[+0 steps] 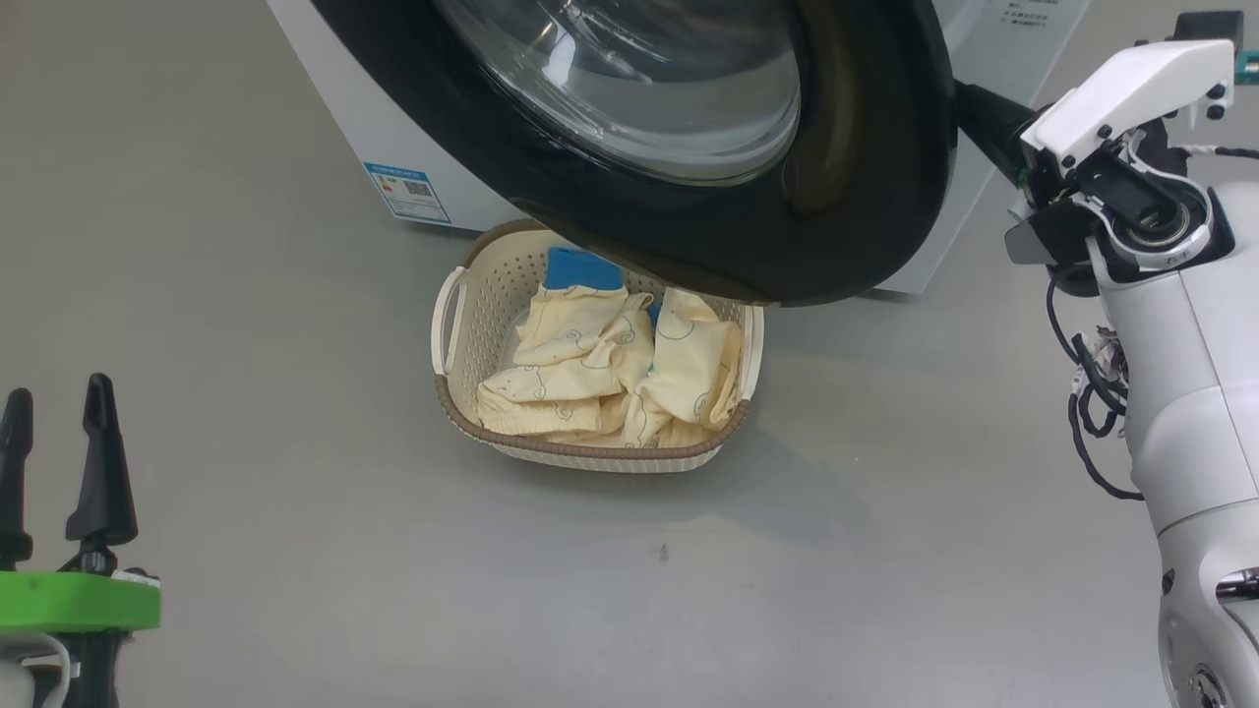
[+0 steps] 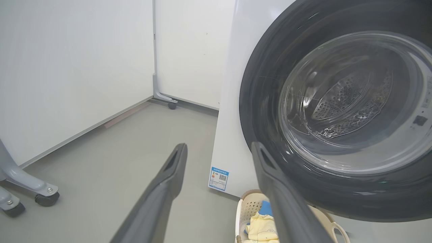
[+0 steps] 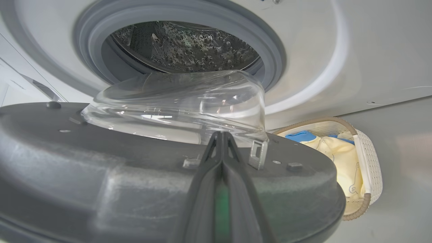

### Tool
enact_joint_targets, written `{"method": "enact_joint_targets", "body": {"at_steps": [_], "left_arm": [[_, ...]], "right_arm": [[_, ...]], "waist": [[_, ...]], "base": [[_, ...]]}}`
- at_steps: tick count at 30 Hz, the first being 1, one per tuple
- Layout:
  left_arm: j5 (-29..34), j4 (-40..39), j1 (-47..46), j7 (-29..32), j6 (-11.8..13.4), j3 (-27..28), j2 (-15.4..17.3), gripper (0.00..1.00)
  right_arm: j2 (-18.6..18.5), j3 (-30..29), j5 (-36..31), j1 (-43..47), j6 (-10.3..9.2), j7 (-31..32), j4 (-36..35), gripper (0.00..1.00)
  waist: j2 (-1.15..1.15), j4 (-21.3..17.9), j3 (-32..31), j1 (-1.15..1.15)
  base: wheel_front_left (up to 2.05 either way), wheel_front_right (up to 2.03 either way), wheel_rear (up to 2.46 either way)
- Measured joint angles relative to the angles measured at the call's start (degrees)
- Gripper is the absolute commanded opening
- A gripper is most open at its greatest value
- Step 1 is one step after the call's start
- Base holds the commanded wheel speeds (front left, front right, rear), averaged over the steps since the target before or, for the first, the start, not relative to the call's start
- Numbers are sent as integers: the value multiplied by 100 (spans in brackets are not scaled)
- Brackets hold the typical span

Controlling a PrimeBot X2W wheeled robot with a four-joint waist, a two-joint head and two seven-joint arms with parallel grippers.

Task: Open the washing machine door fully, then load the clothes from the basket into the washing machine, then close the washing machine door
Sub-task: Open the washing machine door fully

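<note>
The washing machine door (image 1: 866,197) stands partly open, its black rim hanging over the far end of the basket (image 1: 590,454). Pale yellow clothes (image 1: 590,364) with a blue band lie in the basket. In the right wrist view my right gripper (image 3: 221,135) is shut, its fingers pressed together against the door's grey inner face (image 3: 84,168), beside the glass bowl. Beyond it lies the steel drum (image 3: 182,44) of the washing machine (image 3: 320,50). My left gripper (image 1: 54,413) hangs open and empty at the lower left, far from the basket.
A blue label sticker (image 1: 408,192) marks the washer's lower front. In the left wrist view, white wall panels, a caster (image 2: 172,105) and a wheeled grey stand leg (image 2: 44,197) lie left of the washer. Bare grey floor surrounds the basket.
</note>
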Motion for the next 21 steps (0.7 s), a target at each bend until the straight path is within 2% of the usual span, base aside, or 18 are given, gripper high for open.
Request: {"method": "enact_joint_targets", "body": {"at_steps": [21], "left_arm": [[167,76,389,0,0,-11,3,100]], "right_arm": [[102,335,435,815,1,566,-701,0]], "waist": [[0,78,-683,0]], "base": [[0,0,0]]}}
